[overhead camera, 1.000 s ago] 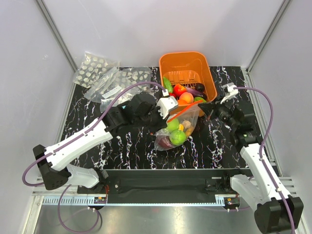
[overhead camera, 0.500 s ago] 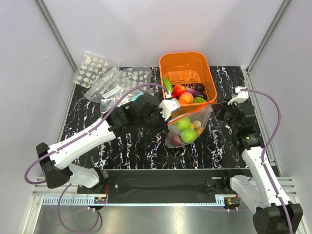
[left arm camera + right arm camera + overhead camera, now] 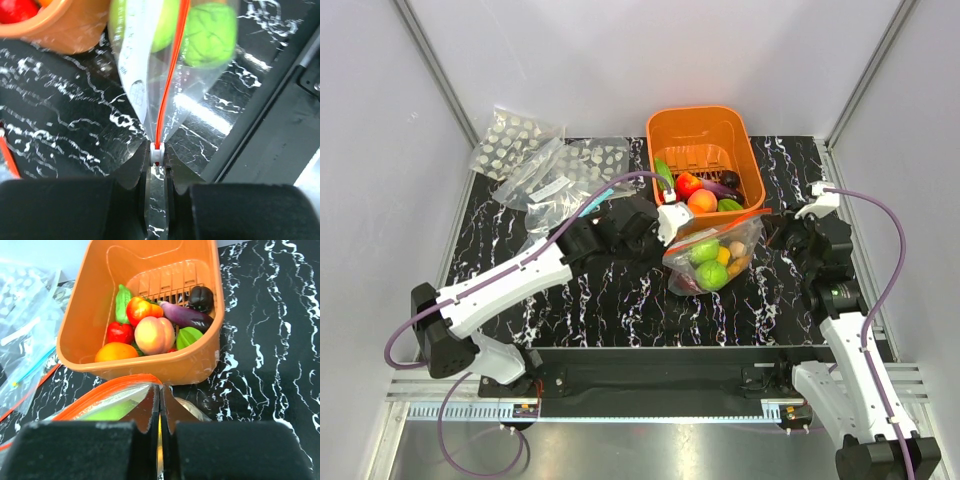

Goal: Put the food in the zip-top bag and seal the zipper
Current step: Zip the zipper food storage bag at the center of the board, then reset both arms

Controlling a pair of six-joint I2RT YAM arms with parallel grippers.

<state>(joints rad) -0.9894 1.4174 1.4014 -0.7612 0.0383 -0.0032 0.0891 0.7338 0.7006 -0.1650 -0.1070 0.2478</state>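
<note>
The zip-top bag [image 3: 713,262] hangs stretched between my two grippers just in front of the basket. It holds green apples [image 3: 705,252], an orange piece and a dark purple one. Its red-orange zipper [image 3: 720,225] runs as a taut line from gripper to gripper. My left gripper [image 3: 670,226] is shut on the bag's left end. In the left wrist view [image 3: 158,159] the white zipper end piece [image 3: 157,151] sits at its tips and the zipper [image 3: 172,75] runs away from them. My right gripper [image 3: 767,226] is shut on the bag's right corner, as its wrist view shows [image 3: 160,402].
The orange basket [image 3: 740,135] stands right behind the bag and still holds food [image 3: 150,335]: tomatoes, a peach, an orange, an eggplant, a cucumber. White-dotted bags [image 3: 520,140] and a blue-stripped bag [image 3: 565,205] lie at the back left.
The right gripper has moved right with the bag. The right gripper has drawn further right, so the bag's mouth has gone from gaping to a straight, taut line.
</note>
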